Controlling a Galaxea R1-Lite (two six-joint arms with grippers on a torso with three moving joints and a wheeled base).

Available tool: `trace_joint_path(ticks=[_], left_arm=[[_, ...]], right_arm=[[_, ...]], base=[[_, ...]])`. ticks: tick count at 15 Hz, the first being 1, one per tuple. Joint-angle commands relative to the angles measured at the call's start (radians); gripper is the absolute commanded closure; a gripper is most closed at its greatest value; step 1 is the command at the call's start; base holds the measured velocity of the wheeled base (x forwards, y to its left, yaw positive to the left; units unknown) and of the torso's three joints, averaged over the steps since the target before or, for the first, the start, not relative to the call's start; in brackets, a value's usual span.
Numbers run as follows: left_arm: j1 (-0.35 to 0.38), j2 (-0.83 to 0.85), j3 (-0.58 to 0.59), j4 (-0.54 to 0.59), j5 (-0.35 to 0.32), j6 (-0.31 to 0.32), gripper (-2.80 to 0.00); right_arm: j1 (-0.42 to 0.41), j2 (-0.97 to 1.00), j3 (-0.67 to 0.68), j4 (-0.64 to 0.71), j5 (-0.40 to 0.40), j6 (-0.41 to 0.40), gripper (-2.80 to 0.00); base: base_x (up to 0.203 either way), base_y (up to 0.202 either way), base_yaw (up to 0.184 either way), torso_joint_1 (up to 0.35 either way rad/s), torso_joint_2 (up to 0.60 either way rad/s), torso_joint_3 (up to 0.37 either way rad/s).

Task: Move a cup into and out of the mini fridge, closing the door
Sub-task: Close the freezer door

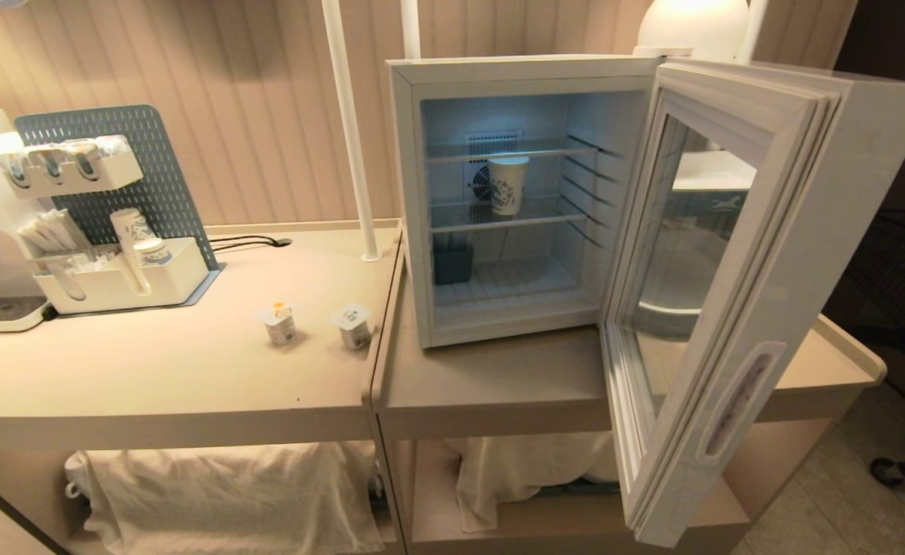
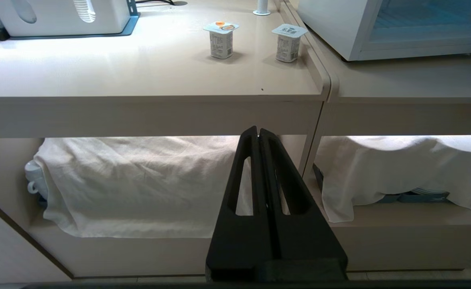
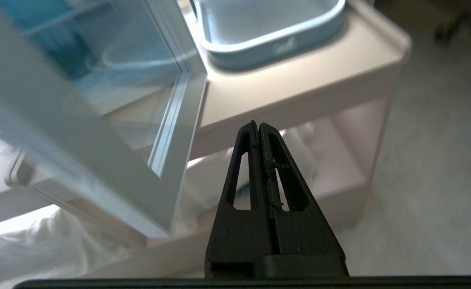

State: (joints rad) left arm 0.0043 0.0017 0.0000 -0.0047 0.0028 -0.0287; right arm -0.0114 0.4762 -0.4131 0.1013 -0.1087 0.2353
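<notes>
Beige counter [image 1: 190,370], white mini fridge [image 1: 410,193], door [image 1: 738,308] open, patterned cup [image 1: 507,185] inside

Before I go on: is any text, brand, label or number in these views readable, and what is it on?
None can be read.
Two small white sealed cups on the beige counter: printed labels, too small.
Pale grey-blue tray on the right cart: white mark on its wall, blurred.
Patterned white paper cup on the open white mini fridge's middle shelf: blue print, no legible words.
</notes>
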Motion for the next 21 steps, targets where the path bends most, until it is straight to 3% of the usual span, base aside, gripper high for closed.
trace_joint_path(ticks=[1,2,3,5,6,7,10,15,18,21], left_arm=[[0.000,0.000,0.002,0.000,0.000,0.000,0.00],[0.000,0.000,0.002,0.000,0.000,0.000,0.00],[0.000,0.000,0.002,0.000,0.000,0.000,0.00],[0.000,0.000,0.002,0.000,0.001,0.000,0.00],[0.000,0.000,0.002,0.000,0.000,0.000,0.00],[0.000,0.000,0.002,0.000,0.001,-0.002,0.00],[0.000,0.000,0.002,0.000,0.002,-0.007,0.00],[0.000,0.000,0.002,0.000,0.002,-0.007,0.00],[0.000,0.000,0.002,0.000,0.002,-0.007,0.00],[0.000,0.000,0.002,0.000,0.002,-0.008,0.00]], right_arm=[[-0.022,0.506,-0.113,-0.067,0.033,0.037,0.00],[-0.044,0.636,-0.148,-0.128,0.121,0.037,0.00],[-0.081,0.745,-0.174,-0.196,0.296,0.022,0.00],[-0.166,0.877,-0.221,-0.304,0.807,-0.021,0.00],[-0.201,0.962,-0.258,-0.353,1.013,-0.041,0.00],[-0.226,1.045,-0.304,-0.395,1.136,-0.056,0.00],[-0.229,1.203,-0.453,-0.465,1.295,-0.079,0.00],[-0.062,1.224,-0.478,-0.470,1.267,-0.072,0.00],[0.120,1.228,-0.514,-0.470,1.051,-0.046,0.00],[0.336,1.274,-0.649,-0.464,0.700,0.010,0.00]], base=[[0.000,0.000,0.000,0.000,0.00,0.000],[0.000,0.000,0.000,0.000,0.00,0.000],[0.000,0.000,0.000,0.000,0.00,0.000],[0.000,0.000,0.000,0.000,0.00,0.000],[0.000,0.000,0.000,0.000,0.00,0.000],[0.000,0.000,0.000,0.000,0.00,0.000],[0.000,0.000,0.000,0.000,0.00,0.000],[0.000,0.000,0.000,0.000,0.00,0.000],[0.000,0.000,0.000,0.000,0.00,0.000],[0.000,0.000,0.000,0.000,0.00,0.000]])
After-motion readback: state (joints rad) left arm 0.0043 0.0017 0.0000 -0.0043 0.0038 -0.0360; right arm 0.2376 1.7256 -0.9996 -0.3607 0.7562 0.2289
